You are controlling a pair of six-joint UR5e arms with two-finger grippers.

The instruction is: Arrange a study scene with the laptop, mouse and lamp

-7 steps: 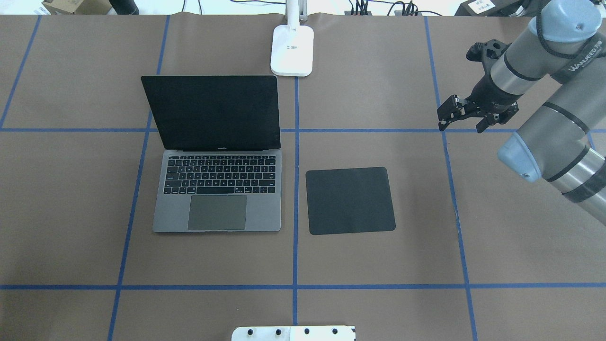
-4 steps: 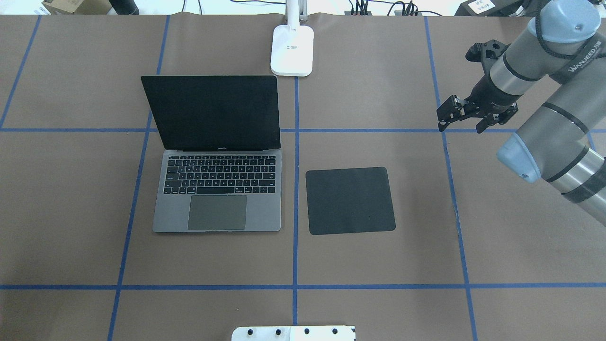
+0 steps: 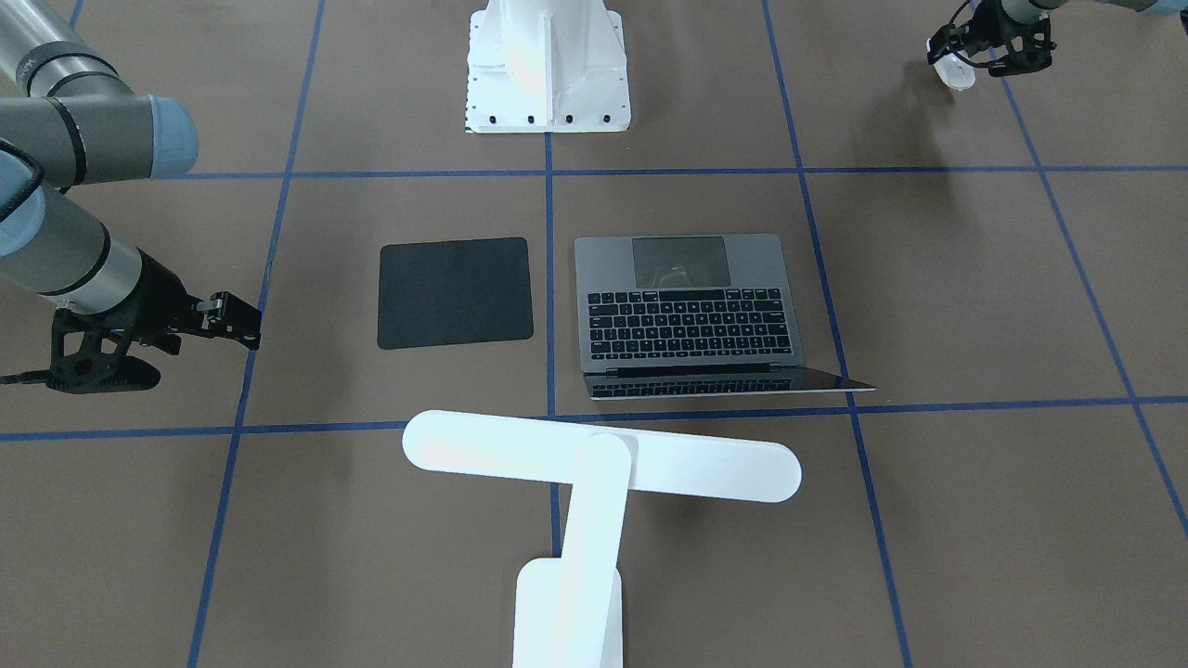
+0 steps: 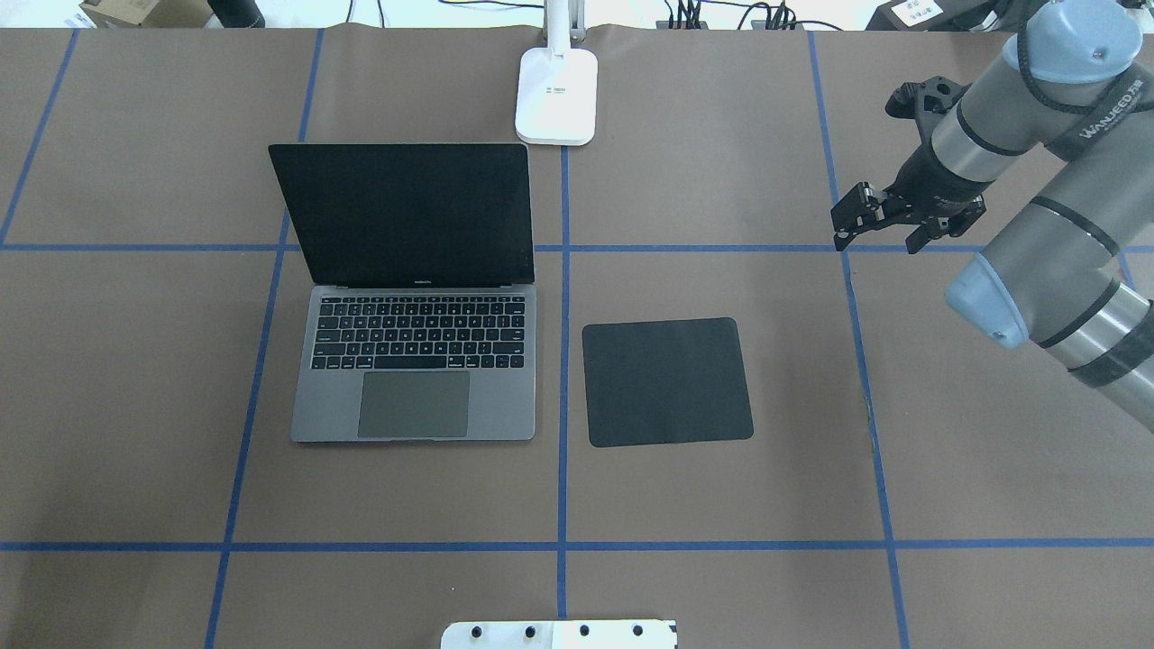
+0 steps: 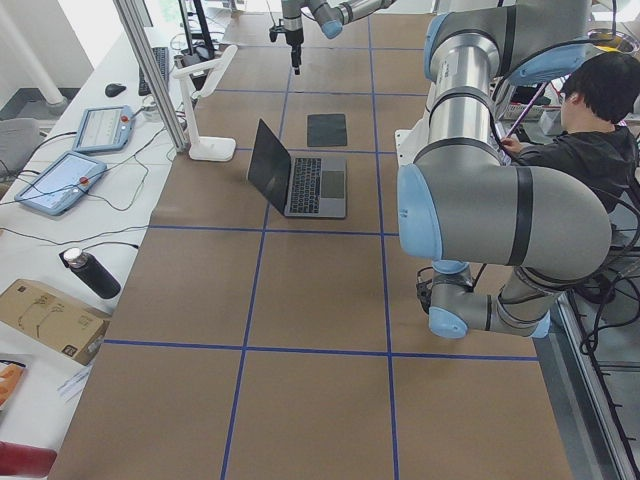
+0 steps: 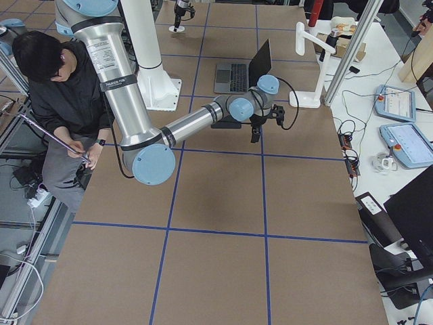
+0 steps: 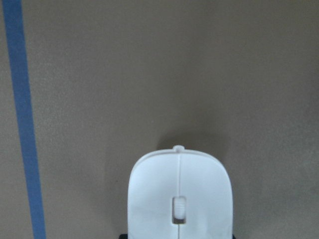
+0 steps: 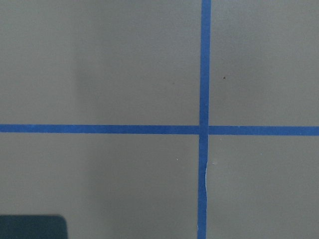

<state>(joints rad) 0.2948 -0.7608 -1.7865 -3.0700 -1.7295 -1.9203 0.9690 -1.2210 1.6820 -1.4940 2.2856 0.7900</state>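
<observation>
The open grey laptop (image 4: pixel 413 361) sits left of centre, its dark screen upright. The white lamp (image 3: pixel 603 456) stands behind it at the far edge, its bar head over the table and its base (image 4: pixel 556 95) on the centre line. My left gripper (image 3: pixel 965 63) is out of the overhead view. It is shut on the white mouse (image 3: pixel 956 76) and holds it just above the table at the near left; the mouse (image 7: pixel 179 199) fills the bottom of the left wrist view. At the right, my right gripper (image 4: pixel 879 242) hangs open with nothing in it.
A black square mousepad (image 4: pixel 667 381) lies flat just right of the laptop; its corner (image 8: pixel 32 226) shows in the right wrist view. The white bolted pedestal (image 3: pixel 548 65) stands at the near edge. Blue tape lines grid the brown table. A person sits beside the robot.
The right arm has stayed still. Laptop, lamp and mousepad have not moved.
</observation>
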